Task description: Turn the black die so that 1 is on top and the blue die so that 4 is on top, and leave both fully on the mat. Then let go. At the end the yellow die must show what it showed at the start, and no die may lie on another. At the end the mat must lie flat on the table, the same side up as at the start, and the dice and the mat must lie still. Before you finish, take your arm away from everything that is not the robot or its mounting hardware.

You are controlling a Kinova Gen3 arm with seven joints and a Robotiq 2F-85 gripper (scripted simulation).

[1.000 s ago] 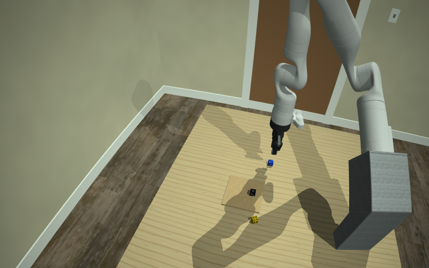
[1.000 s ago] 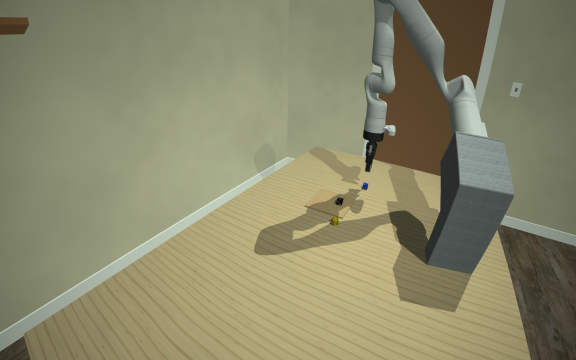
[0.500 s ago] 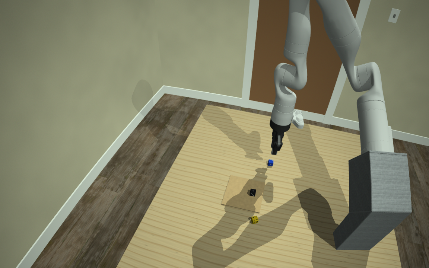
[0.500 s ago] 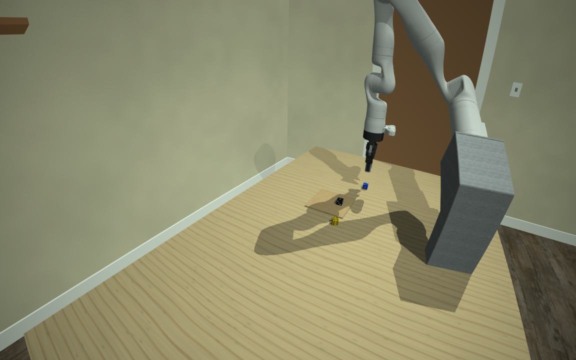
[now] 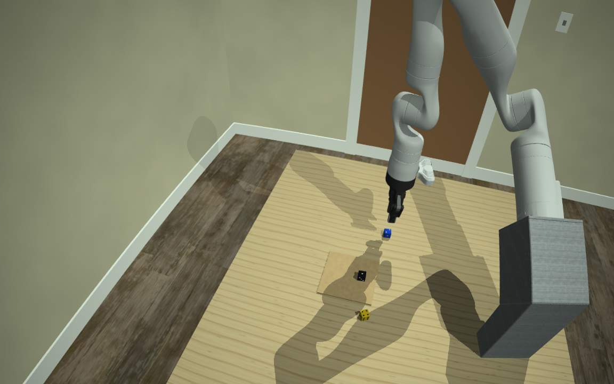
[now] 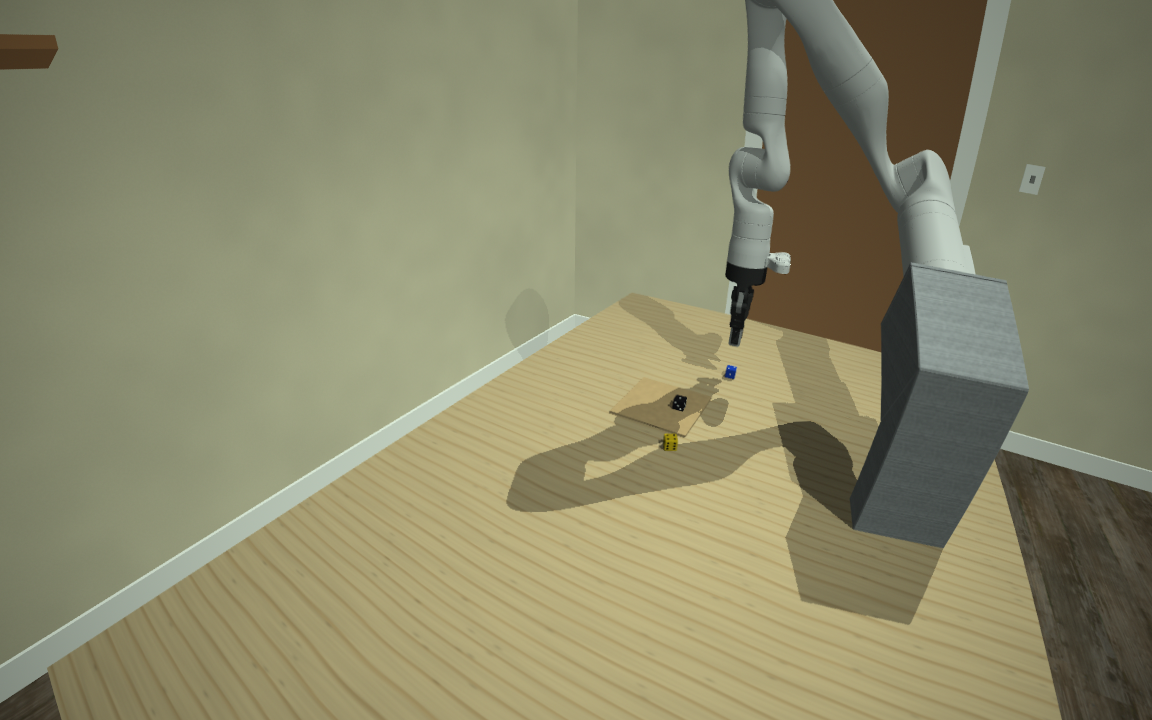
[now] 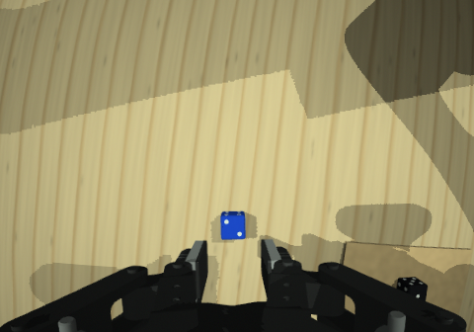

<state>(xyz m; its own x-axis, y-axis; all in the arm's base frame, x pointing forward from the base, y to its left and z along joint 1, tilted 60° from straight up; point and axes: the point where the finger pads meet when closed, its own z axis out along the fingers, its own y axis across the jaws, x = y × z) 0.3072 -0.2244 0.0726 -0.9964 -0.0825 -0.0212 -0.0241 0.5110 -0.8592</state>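
The blue die (image 5: pixel 387 233) (image 6: pixel 729 372) (image 7: pixel 233 226) lies on the table, off the mat, with 2 on top. My gripper (image 5: pixel 391 220) (image 6: pixel 734 341) (image 7: pixel 234 255) is partly open and empty above the table, pointing down, higher than the blue die and slightly behind it in the top and exterior views. The black die (image 5: pixel 361 275) (image 6: pixel 678 402) (image 7: pixel 412 288) lies on the mat (image 5: pixel 335 274) (image 6: pixel 643 394) (image 7: pixel 380 258), near its right side; its top seems to show a single pip. The yellow die (image 5: pixel 364 314) (image 6: pixel 669 442) lies on the table just off the mat's near edge, several pips on top.
The mat lies flat on the wooden table (image 5: pixel 252 296) (image 6: pixel 383 582). A tall grey block (image 5: pixel 559 262) (image 6: pixel 969 429) under the arm's base stands to the right. Arm shadows cross the table, the mat and the black die. Walls and a brown door are behind.
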